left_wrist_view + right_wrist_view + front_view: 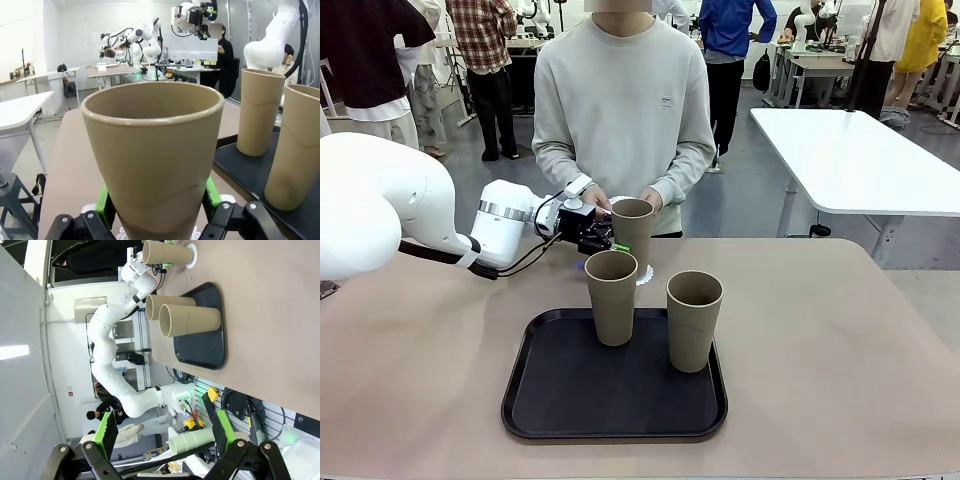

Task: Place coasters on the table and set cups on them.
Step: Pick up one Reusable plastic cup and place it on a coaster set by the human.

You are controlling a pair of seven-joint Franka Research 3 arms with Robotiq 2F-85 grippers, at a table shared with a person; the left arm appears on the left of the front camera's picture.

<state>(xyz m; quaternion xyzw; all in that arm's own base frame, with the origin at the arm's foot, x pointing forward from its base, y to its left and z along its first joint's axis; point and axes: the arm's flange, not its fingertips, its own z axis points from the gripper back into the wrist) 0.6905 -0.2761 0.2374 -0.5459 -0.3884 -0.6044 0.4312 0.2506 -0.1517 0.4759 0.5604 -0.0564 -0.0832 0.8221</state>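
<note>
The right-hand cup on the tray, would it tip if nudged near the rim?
Probably: the right-hand cup is tall, narrower at the base than the rim. It looks empty, so likely light. A squeeze might dent its thin wall.

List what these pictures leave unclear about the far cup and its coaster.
Coaster: front view, mostly hidden behind the nearer tray cup.
Held cup, its base: left wrist view, cut off at the bottom edge; contact with the coaster unclear.
Person's hand: front view, partly behind the held cup.
</note>
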